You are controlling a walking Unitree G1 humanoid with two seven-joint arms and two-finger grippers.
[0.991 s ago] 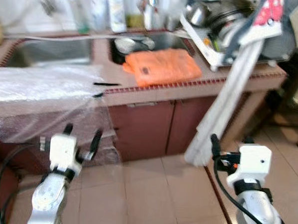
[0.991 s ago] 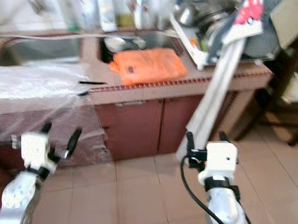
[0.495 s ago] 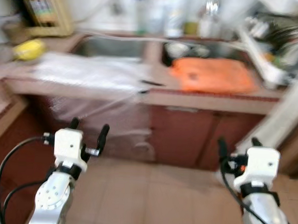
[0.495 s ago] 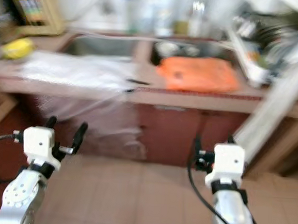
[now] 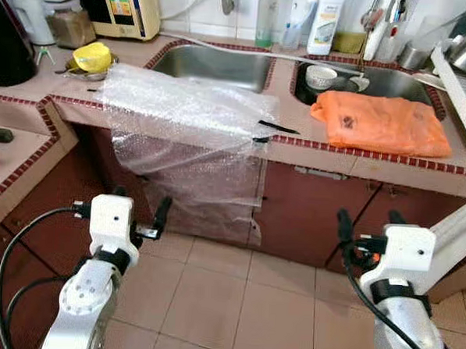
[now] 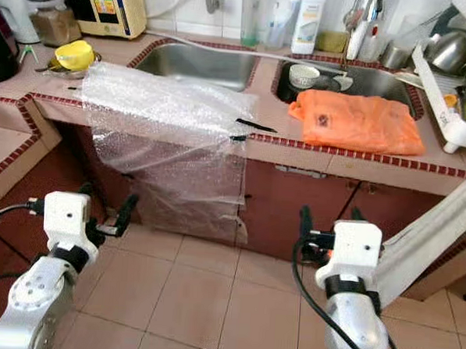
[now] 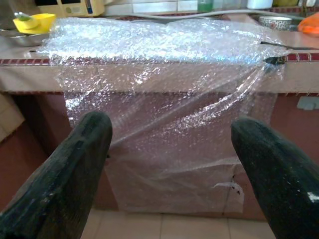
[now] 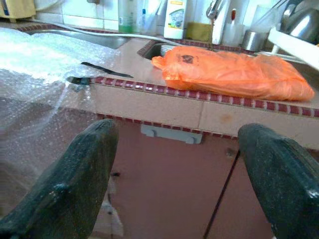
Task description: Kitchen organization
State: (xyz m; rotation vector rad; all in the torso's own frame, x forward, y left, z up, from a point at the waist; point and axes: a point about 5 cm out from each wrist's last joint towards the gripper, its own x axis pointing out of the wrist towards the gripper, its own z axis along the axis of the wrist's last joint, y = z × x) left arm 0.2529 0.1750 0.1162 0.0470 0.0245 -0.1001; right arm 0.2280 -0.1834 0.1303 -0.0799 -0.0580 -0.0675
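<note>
Bubble wrap point(image 5: 190, 133) drapes over counter point(image 5: 359, 161) edge, covering cabinet front; orange bag point(image 5: 380, 123) nr sink point(image 5: 211, 66).

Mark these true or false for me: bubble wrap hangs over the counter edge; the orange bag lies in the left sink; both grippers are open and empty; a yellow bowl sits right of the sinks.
1. Bubble wrap hangs over the counter edge: true.
2. Orange bag lies in the left sink: false, it lies on the counter before the right sink.
3. Left gripper and right gripper are open and empty: true.
4. Yellow bowl sits right of the sinks: false, left.
</note>
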